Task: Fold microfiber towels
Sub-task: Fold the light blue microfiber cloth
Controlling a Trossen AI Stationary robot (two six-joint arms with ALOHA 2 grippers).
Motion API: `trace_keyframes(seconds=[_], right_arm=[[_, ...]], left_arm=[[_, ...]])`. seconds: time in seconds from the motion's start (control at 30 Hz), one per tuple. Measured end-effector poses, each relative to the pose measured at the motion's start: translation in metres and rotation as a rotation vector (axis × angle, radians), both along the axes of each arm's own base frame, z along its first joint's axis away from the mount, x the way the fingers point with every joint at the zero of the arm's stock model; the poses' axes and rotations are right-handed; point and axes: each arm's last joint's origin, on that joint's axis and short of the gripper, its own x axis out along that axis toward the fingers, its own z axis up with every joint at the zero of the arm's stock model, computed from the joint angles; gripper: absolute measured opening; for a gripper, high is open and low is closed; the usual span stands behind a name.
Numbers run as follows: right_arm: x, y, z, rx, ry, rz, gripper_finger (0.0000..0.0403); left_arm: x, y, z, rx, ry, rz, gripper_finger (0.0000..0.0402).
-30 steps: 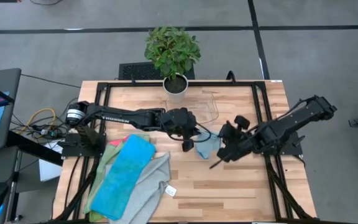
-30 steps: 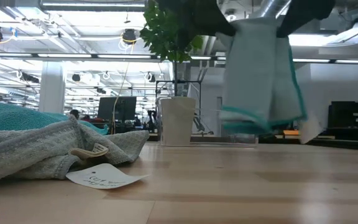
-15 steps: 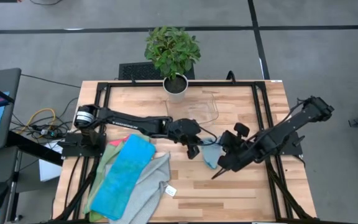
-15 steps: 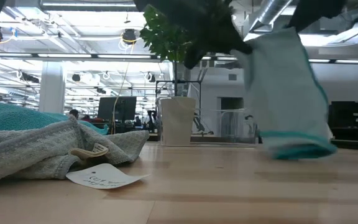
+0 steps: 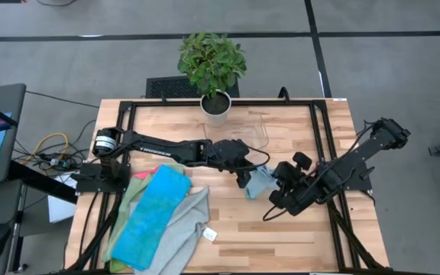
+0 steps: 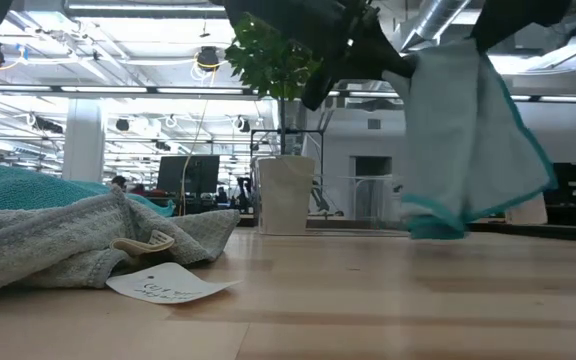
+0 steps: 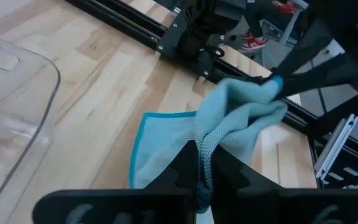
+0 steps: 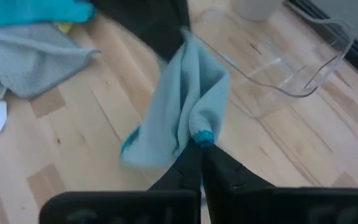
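Two grippers share one light grey towel [image 5: 259,182] with teal edging, held off the table just right of centre. The left gripper [image 7: 199,182] is clenched on one bunched corner; the right gripper [image 8: 199,163] pinches another corner, its fingers looking closed on the cloth. From the plant pot [image 5: 215,107], the towel hangs toward five o'clock; the pile of other towels [image 5: 159,221] lies toward seven o'clock. The cloth looks light, limp and clingy, so it will likely sag and bunch; corners and the stitched edging seem the best places to hold.
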Motion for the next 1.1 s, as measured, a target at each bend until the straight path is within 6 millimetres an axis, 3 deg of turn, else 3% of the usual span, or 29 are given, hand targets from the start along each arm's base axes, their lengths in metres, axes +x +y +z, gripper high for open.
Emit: trace_keyframes(seconds=[0.67,0.9,1.1], right_arm=[[0.007,0.012,-0.002,0.049,-0.043,0.046,0.0207],[0.023,0.009,-0.018,0.011,0.012,0.001,0.0209],[0.028,0.005,-0.021,0.0,0.023,-0.021,0.0156]], left_arm=[[0.001,0.0,0.001,0.012,-0.015,0.021,0.0004],[0.002,-0.005,0.004,0.007,-0.052,0.024,0.0004],[0.001,-0.01,0.002,0.008,-0.03,0.012,0.0004]])
